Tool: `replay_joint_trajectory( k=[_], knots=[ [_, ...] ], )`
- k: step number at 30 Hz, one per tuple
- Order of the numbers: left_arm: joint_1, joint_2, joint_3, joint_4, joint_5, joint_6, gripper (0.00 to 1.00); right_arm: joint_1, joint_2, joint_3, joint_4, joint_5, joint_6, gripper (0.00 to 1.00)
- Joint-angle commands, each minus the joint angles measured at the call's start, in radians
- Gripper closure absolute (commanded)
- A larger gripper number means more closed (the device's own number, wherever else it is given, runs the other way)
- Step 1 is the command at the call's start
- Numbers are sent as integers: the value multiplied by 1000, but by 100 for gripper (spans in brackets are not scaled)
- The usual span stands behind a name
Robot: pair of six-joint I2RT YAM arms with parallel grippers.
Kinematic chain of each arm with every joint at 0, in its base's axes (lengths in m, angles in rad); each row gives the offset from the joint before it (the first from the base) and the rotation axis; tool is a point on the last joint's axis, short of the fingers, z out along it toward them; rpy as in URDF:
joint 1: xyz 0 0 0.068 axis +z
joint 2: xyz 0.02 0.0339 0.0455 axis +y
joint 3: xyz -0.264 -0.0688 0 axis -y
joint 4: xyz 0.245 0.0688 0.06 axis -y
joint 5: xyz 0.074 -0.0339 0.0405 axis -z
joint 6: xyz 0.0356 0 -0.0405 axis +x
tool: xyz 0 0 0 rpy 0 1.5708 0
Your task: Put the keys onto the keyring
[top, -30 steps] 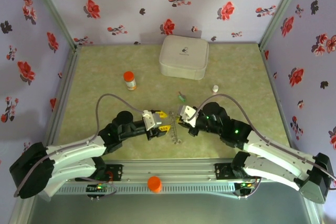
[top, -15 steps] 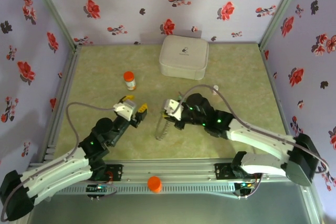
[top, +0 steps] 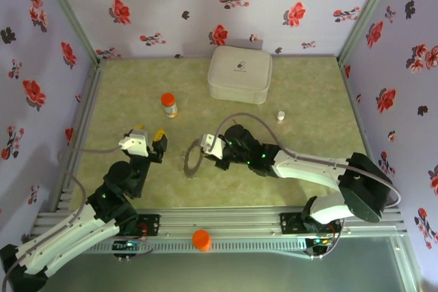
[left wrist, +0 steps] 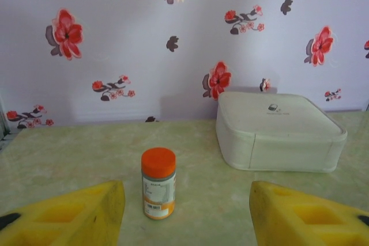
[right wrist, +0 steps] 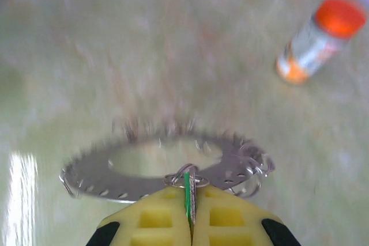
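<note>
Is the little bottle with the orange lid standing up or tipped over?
Standing up. The orange-capped bottle rests on its base with its orange cap on top.

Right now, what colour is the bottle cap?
Orange; the bottle cap shows best in the left wrist view.

Black-and-white arms (top: 308, 167) trail grey cables (top: 241, 115); the fingers (left wrist: 86, 211) are yellow with square recesses.

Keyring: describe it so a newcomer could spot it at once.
From the white case by the back wall, come toward the arms to mid-table. The keyring is the dark grey flat metal ring at the right gripper, which pinches a green key. Unlike the upright orange-capped bottle nearby, it is a thin open hoop.
</note>
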Motion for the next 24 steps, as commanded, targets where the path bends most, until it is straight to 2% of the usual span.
replay_joint_trajectory(
  k=[1, 3, 9, 13, 16, 19, 21, 24],
  knots=[
    [8, 6, -28, -4, -30, -48, 41, -4, -21, -27, -207, 168, -80, 100],
    [9, 25, -33, 14, -27, -56, 41, -3, -22, -17, -322, 236, -94, 100],
    [9, 102, -20, 39, -16, -51, 42, 3, 17, 34, -559, 310, -145, 100],
    [9, 150, 3, 35, -14, -42, 42, 4, 71, 60, -651, 370, -173, 99],
    [11, 169, 9, 44, -17, -38, 42, 5, 104, 73, -711, 399, -183, 94],
    [12, 174, 10, 45, -17, -38, 42, 4, 125, 88, -785, 441, -186, 82],
    [14, 182, 10, 49, -17, -39, 41, 4, 117, 93, -814, 453, -191, 74],
    [17, 200, 10, 60, -15, -38, 41, 2, 70, 103, -806, 433, -174, 68]
  ],
)
